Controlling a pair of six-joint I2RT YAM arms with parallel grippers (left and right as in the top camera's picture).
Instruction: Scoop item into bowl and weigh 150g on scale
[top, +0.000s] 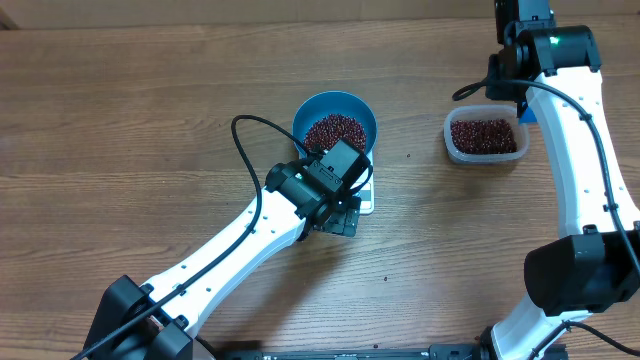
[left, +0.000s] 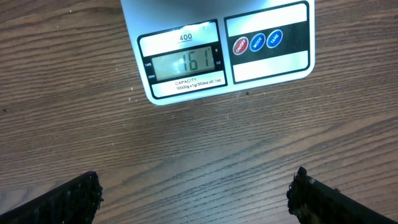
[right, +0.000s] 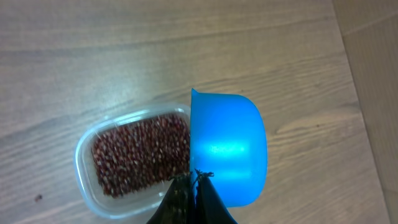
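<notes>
We find the left end effector (left: 196, 202) spread wide, hovering over the bench (left: 74, 93) at the near edge of the scale (left: 267, 68), whose display (left: 183, 64) reads 161. The blue bowl (top: 308, 108) sits on the scale, holding a mound of beans (top: 335, 131). Well apart to the right, a clear tub (top: 450, 137) holds more beans. At its right side the right end effector (right: 189, 186) is pressed together, pinching the blue scoop (right: 227, 149)
</notes>
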